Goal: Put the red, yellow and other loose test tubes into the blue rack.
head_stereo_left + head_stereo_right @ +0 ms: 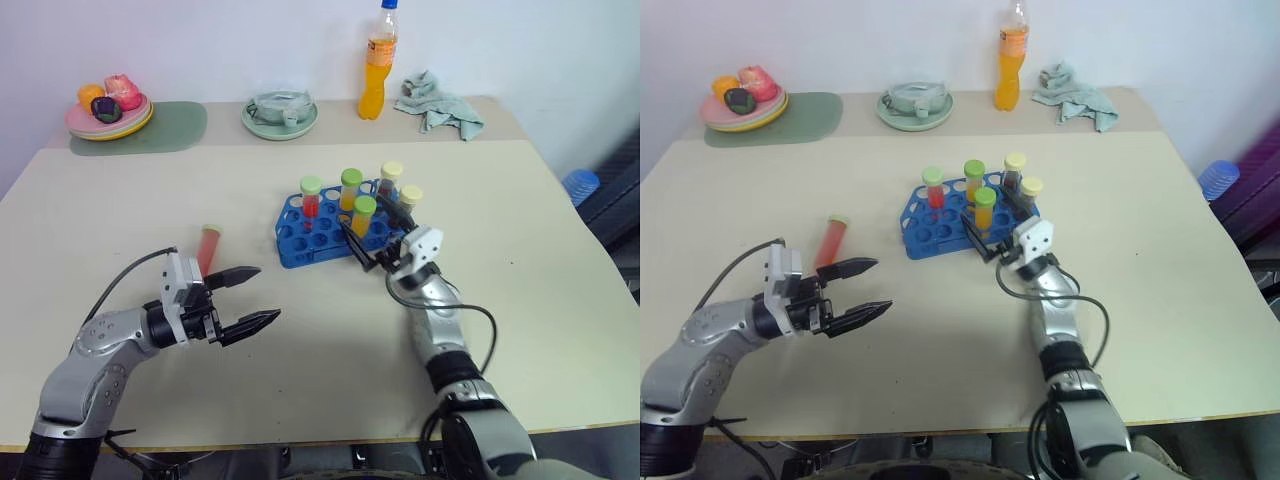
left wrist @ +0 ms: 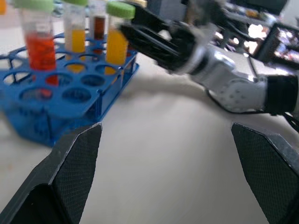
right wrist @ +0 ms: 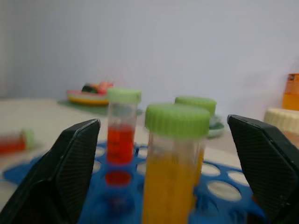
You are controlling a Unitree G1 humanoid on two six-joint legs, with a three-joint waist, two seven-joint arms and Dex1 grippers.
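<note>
Blue plastic, the rack [image 1: 335,228] stands just ahead of the right end effector [image 1: 372,236], and five capped tubes are upright in its holes. The nearest of them is a yellow tube with a green cap [image 1: 363,215], which sits between the two black fingers of the right end effector. These fingers are spread wide and do not touch the tube, so in my judgement it is already seated and released.

One loose tube remains: the red tube [image 1: 208,247] lies flat on the counter [image 1: 540,240], just beyond the left end effector [image 1: 252,298] and a little to its outer side, well apart from the rack. The left end effector is also open, holds nothing, and hangs above the counter with its fingers pointing across toward the rack.

The step in hand, as I judge it, is to fetch this red tube. To do it well, the right end effector should first draw straight back, so that the fingers do not catch the yellow tube or pull the light rack along. The left one should turn so its fingers stand across the tube, come down over the middle of the tube body and not over the cap end, and close gently, because a round tube can roll away. Then the tube must be raised upright before it goes into a free hole.
</note>
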